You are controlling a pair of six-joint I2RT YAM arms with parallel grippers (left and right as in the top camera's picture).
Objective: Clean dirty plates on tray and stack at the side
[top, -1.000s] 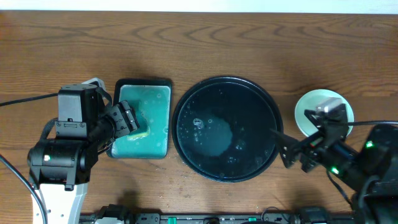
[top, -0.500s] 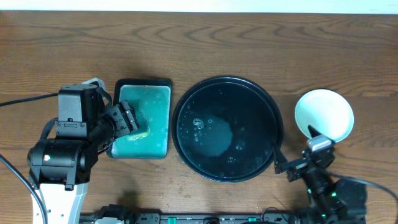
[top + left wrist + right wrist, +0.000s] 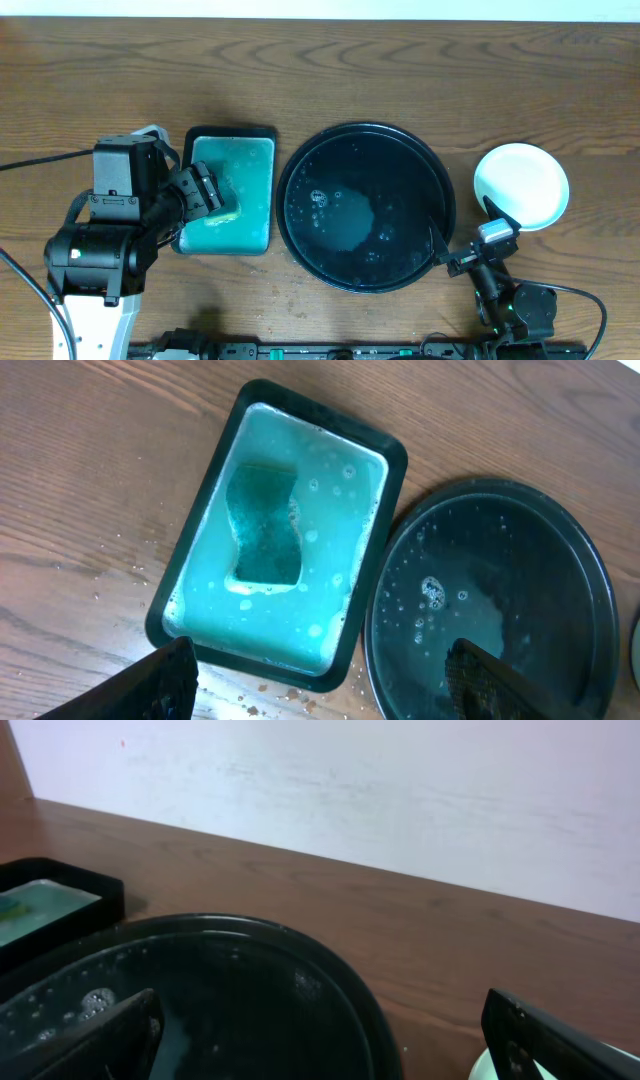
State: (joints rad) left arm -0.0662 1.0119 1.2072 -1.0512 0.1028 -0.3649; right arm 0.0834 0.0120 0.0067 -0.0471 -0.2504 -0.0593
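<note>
The round black tray (image 3: 365, 207) sits mid-table, wet with suds, and no plate lies on it. It also shows in the left wrist view (image 3: 490, 610) and the right wrist view (image 3: 230, 990). The plates (image 3: 521, 186) stand in one stack on the table right of the tray, white on top; an edge shows in the right wrist view (image 3: 483, 1070). My right gripper (image 3: 462, 225) (image 3: 320, 1050) is open and empty, low near the front edge, between the tray and the stack. My left gripper (image 3: 212, 195) (image 3: 320, 690) is open and empty over the rectangular tray.
A rectangular black-rimmed tray (image 3: 232, 137) (image 3: 390, 450) holds teal soapy water and a green sponge (image 3: 265, 525), left of the round tray. Water drops lie on the wood by its near corner. A pale wall rises behind the table (image 3: 400, 790).
My right arm has drawn back from over the plate stack toward the table's front edge, so the stack now shows whole. The left arm has not moved.
</note>
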